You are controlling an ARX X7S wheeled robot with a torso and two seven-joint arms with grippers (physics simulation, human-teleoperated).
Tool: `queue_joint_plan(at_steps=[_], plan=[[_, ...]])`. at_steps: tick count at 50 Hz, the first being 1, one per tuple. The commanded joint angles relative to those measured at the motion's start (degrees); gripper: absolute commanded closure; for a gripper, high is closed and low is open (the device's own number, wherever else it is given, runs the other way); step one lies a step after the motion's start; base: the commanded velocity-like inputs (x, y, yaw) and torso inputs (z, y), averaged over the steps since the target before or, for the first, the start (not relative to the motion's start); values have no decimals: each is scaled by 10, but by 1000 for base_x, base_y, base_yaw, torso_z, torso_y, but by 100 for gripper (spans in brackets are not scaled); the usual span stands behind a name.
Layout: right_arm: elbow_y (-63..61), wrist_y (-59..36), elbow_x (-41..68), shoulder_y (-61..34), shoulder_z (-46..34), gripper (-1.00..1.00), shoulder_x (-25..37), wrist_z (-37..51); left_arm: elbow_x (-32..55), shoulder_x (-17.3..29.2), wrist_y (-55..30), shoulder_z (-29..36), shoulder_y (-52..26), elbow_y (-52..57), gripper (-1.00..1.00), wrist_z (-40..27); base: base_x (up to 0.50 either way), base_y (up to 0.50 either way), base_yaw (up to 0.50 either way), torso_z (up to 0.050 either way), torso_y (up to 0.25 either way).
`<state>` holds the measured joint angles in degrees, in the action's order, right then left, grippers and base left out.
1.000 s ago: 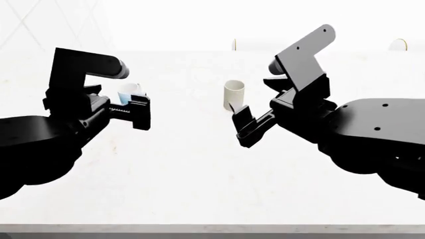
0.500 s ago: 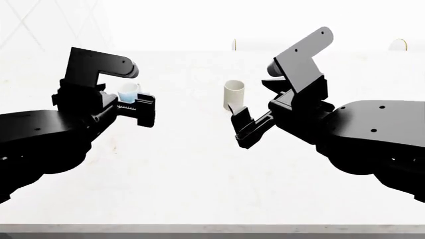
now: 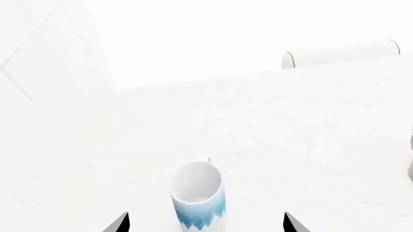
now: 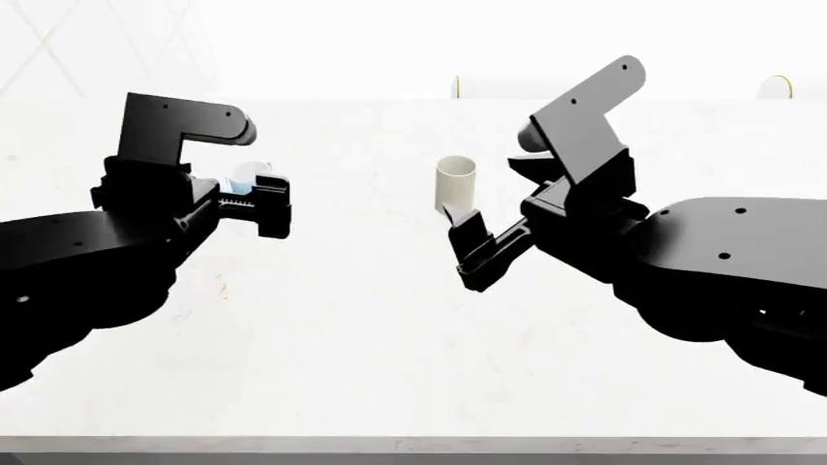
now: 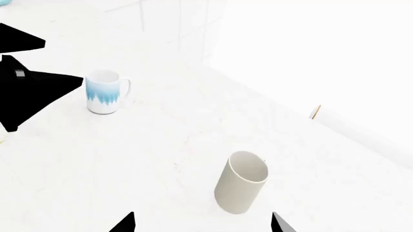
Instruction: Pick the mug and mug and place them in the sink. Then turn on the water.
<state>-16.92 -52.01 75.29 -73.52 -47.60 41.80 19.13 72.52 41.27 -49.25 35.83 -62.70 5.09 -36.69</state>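
Left claw [image 4: 254, 206] is drifting back left, fingers apart short of the blue mug [image 3: 198, 195]; right claw [image 4: 466, 242] is hanging open by the cream mug [image 5: 242, 181].

**What the views are hiding**

In the head view the left gripper [image 4: 265, 208] is covering most of the blue mug [image 4: 246, 177], leaving only its rim showing. Both wrist views are cutting off their own fingertips [image 3: 118, 223] at the frame edge. The right gripper [image 4: 463, 247] is overlapping the cream mug's [image 4: 455, 182] base. Far objects [image 4: 773, 87] at the counter's back are being cropped and washed out.
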Motion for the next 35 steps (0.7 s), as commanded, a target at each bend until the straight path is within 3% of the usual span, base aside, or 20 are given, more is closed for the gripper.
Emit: queue_joint_plan(at_steps=[1,35], plan=[[0,1,-2,1,-2,-100,-1,-2,-11,-2,16,-4,5,-27,-100,3,0,0,0,0,0],[-2,6,-4,7,-8,-100,-6,-4,-55,-47,31,20,-37,-136,-100,60,0,0,0,0,0]])
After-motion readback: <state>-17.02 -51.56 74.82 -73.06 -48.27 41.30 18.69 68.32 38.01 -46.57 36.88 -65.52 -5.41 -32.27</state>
